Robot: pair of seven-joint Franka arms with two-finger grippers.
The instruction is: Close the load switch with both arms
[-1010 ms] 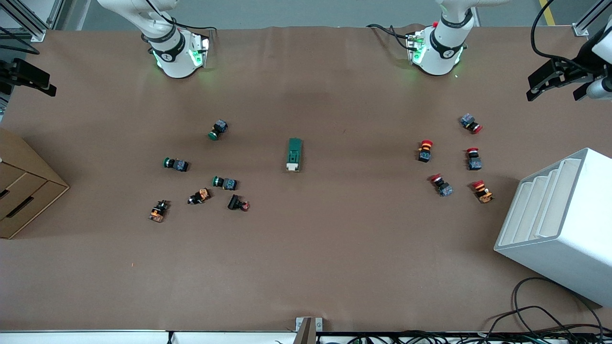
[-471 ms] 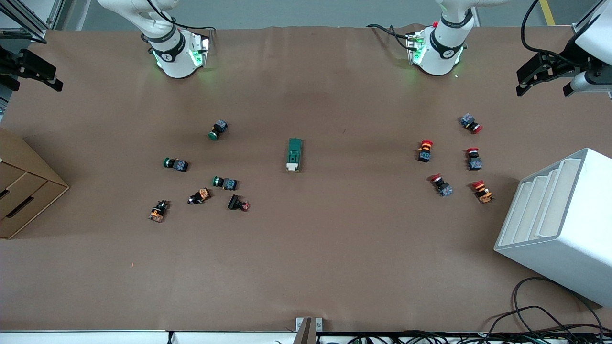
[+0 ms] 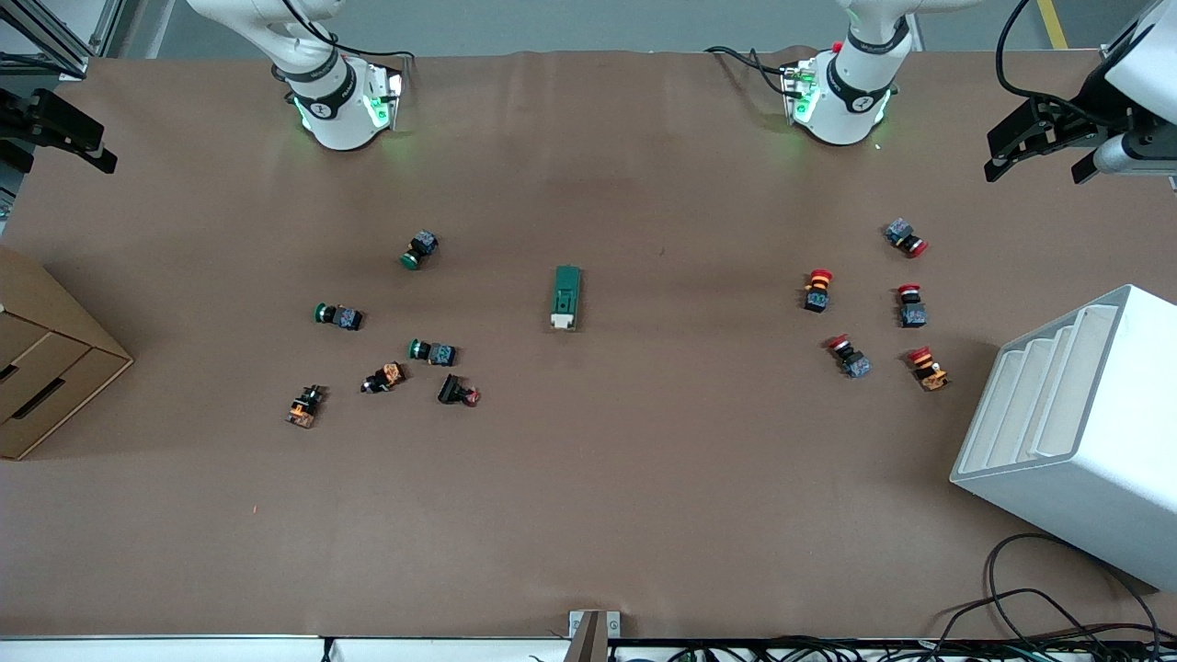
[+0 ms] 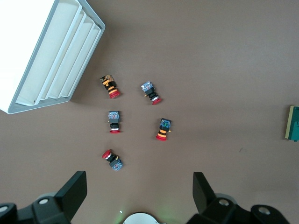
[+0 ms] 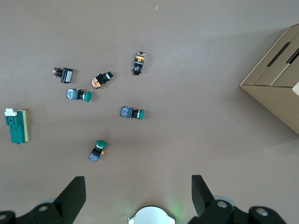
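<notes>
The load switch (image 3: pixel 566 297) is a dark green block with a white tab at the end nearer the front camera. It lies flat at the middle of the table, and also shows in the right wrist view (image 5: pixel 17 126) and at the edge of the left wrist view (image 4: pixel 293 123). My left gripper (image 3: pixel 1034 173) hangs open high over the left arm's end of the table (image 4: pixel 140 191). My right gripper (image 3: pixel 64 167) hangs open high over the right arm's end (image 5: pixel 138 191). Neither holds anything, and both are far from the switch.
Several green and orange push-buttons (image 3: pixel 432 351) lie scattered toward the right arm's end, and several red ones (image 3: pixel 817 290) toward the left arm's end. A white slotted rack (image 3: pixel 1076 432) and a cardboard drawer box (image 3: pixel 46 359) stand at the table's ends.
Both grippers have shifted slightly at the table's ends, the left one a little toward the middle. The load switch and the push-buttons have not moved.
</notes>
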